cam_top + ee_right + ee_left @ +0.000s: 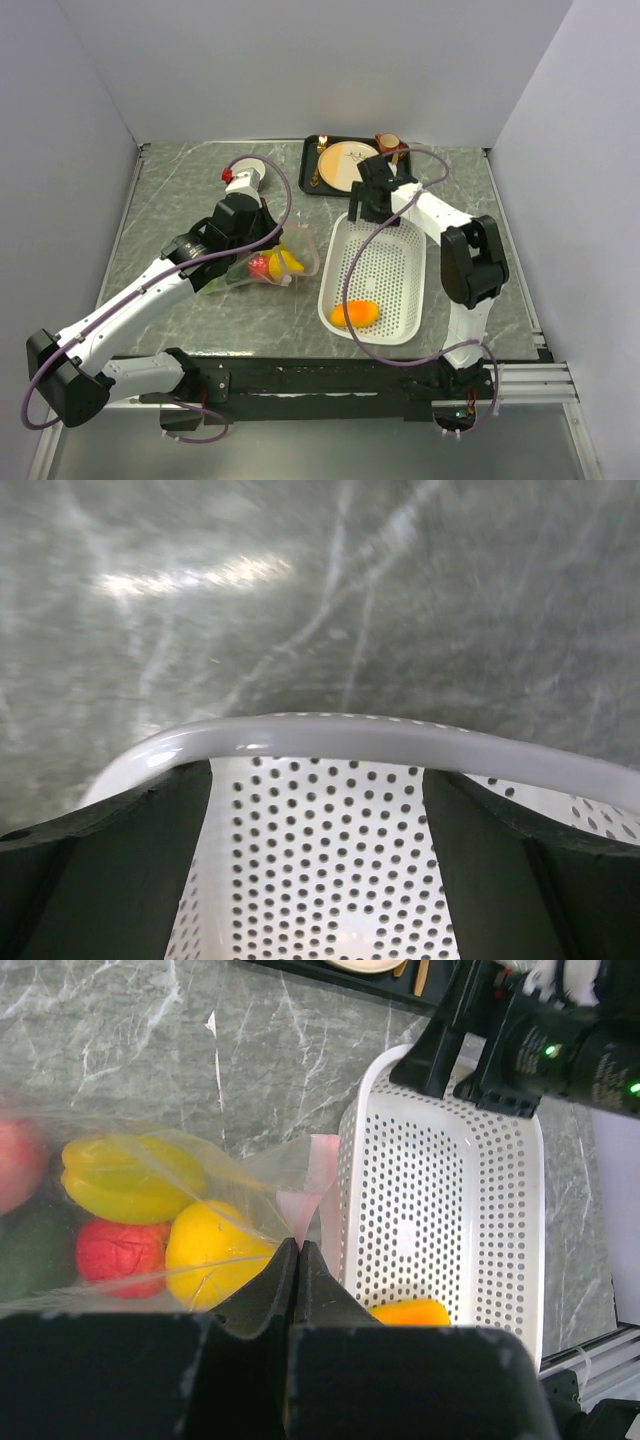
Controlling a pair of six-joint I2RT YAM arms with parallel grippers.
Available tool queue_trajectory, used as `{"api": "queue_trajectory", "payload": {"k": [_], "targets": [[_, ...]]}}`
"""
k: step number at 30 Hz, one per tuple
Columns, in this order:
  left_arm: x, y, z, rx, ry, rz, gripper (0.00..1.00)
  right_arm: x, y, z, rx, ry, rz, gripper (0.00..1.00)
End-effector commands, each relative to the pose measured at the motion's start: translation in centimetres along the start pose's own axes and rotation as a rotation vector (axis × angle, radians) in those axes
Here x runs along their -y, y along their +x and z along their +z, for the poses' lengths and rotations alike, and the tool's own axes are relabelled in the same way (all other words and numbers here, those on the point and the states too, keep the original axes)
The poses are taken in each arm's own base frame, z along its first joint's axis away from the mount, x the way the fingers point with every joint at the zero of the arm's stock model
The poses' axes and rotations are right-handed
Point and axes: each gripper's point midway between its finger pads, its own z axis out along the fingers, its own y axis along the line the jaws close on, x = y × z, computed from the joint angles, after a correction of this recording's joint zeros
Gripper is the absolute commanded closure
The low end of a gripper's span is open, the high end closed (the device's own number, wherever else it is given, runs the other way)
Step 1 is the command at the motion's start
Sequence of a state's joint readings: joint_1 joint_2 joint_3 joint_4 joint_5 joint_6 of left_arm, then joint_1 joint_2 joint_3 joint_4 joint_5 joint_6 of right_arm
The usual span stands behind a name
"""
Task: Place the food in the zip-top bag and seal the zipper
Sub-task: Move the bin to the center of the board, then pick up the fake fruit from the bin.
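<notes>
The left gripper (298, 1250) is pinched tight on the mouth edge of the crinkly, clear zip-top bag (250, 1175), right at its pale pink zipper (322, 1165). Smooth yellow pieces (215, 1250) and a bumpy red strawberry (120, 1255) lie inside the bag. The right gripper (315, 780) spreads wide over the rounded rim of the white perforated basket (400, 742), where one glossy orange piece (412, 1312) rests.

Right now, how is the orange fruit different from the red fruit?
The orange fruit lies alone in the white basket. The red fruit sits inside the clear bag with other pieces. The orange fruit looks longer, the red fruit rounder. Both are small toy food.
</notes>
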State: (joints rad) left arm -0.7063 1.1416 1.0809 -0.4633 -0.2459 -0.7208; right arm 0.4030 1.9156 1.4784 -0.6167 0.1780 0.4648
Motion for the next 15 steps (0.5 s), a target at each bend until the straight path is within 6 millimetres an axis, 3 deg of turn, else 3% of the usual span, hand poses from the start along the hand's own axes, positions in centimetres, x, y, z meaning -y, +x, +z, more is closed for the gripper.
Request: {"api": "queue_trajectory", "payload": {"k": [1, 5, 11, 15], "targets": [[0.6, -1.1, -0.7, 0.042, 0.027, -0.025, 0.99, -1.4, -2.6, -3.8, 0.078, -0.111, -0.031, 0.07], [0.5, -1.4, -0.9, 0.054, 0.023, -0.019, 0.99, -0.9, 1.9, -7.7, 0.014, -0.208, -0.042, 0.07], [0.8, -1.4, -0.4, 0.047, 0.029, -0.007, 0.99, 1.4, 9.3, -11.6, -0.081, -0.231, 0.099, 0.06], [1.2, -1.1, 0.3, 0.03, 0.047, -0.002, 0.99, 0.2, 12.3, -13.6, -0.109, -0.318, 0.244, 0.0]]}}
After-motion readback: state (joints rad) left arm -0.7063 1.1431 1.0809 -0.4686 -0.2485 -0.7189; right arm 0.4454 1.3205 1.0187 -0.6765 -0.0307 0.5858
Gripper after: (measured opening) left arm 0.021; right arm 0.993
